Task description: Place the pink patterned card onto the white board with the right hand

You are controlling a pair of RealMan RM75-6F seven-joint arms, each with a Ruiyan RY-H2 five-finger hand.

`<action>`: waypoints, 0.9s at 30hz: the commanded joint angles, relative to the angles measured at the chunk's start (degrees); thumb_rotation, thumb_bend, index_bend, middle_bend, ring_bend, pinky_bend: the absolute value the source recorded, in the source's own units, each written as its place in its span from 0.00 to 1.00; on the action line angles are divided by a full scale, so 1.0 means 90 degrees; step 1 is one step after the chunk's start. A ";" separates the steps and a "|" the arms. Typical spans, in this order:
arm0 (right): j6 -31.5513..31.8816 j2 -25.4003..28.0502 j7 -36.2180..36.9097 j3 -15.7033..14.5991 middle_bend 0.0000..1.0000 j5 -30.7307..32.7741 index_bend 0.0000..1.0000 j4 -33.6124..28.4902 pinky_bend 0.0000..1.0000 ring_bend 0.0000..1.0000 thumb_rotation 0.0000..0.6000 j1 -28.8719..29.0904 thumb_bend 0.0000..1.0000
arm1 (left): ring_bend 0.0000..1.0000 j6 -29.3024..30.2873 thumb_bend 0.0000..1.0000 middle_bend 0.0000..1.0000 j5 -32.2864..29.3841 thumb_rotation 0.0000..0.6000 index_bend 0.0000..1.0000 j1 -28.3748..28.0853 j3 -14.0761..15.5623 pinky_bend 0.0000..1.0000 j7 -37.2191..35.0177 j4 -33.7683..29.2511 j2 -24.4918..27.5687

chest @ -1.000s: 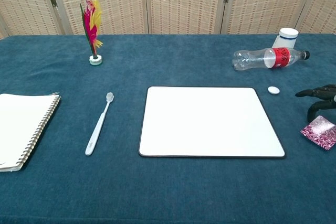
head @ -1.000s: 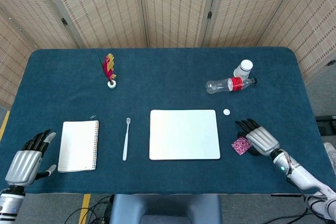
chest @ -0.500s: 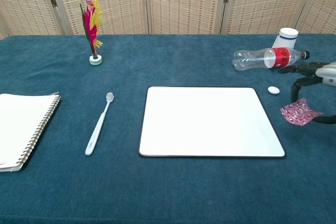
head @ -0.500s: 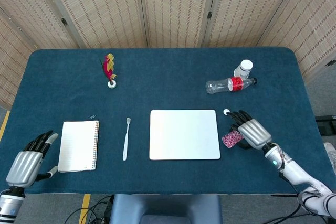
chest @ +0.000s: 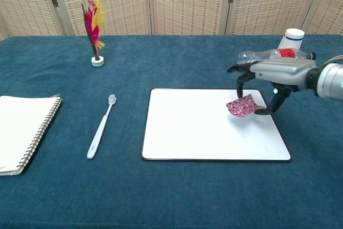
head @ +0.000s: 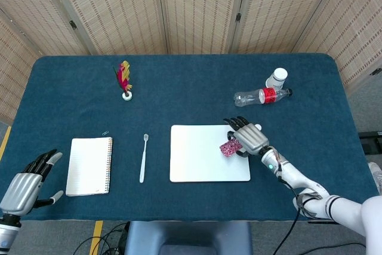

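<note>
Right of centre in the head view, the right hand (head: 247,138) hung over the far-right part of the white board (head: 203,156), its fingers pinched on the pink patterned card (head: 229,147). From the chest view the card (chest: 242,105) sat tilted in the grasp, and it looked to be clear of the board (chest: 203,132), though I couldn't be sure of the gap. My read: this was the carry step ending, with the set-down next. That called for lowering the card flat and parting the fingers without dragging it across the slick surface.

The card looked thin, squarish and busily mottled in pink and maroon. The board was smooth, glossy white with rounded corners and a dark rim, lying on napped blue table cloth (head: 179,94).

Down at the lower left of the head view, the left hand (head: 24,184) rested empty, fingers loosely apart.
</note>
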 commanded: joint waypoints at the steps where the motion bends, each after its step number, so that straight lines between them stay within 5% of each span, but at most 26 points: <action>1: -0.0159 -0.0164 -0.0186 0.0051 0.00 0.0107 0.42 0.0067 0.00 0.00 1.00 0.0125 0.20 | 0.10 -0.0003 0.25 0.07 -0.0007 1.00 0.07 -0.0006 -0.0003 0.23 -0.0108 0.0041 0.0047; 5: -0.0200 -0.0269 -0.0320 0.0056 0.00 0.0201 0.40 0.0101 0.00 0.00 1.00 0.0165 0.20 | 0.10 0.0058 0.25 0.07 0.0047 1.00 0.07 0.0021 0.0018 0.23 -0.0187 0.0056 0.0078; 11: -0.0215 -0.0191 -0.0352 0.0040 0.00 0.0300 0.06 -0.0021 0.00 0.00 1.00 0.0164 0.17 | 0.10 0.0059 0.25 0.07 0.0064 1.00 0.07 0.0027 0.0030 0.23 -0.0151 0.0058 0.0069; 14: -0.0428 -0.0011 -0.0179 0.0000 0.00 0.0344 0.00 -0.0218 0.00 0.00 1.00 0.0221 0.16 | 0.10 -0.0029 0.25 0.07 0.0144 1.00 0.07 -0.0011 0.0087 0.23 -0.0104 0.0062 0.0085; 21: -0.0202 0.0443 0.0012 -0.0006 0.00 0.0363 0.01 -0.0612 0.00 0.00 1.00 0.0093 0.15 | 0.10 -0.0075 0.25 0.07 0.0182 1.00 0.07 -0.0041 0.0116 0.23 -0.0172 0.0047 0.0103; 27: 0.0306 0.0855 0.0270 0.0090 0.00 0.0498 0.28 -0.0445 0.00 0.00 1.00 -0.0223 0.18 | 0.10 -0.0113 0.25 0.07 0.0055 1.00 0.07 -0.0039 0.0070 0.23 0.0036 0.0012 0.0033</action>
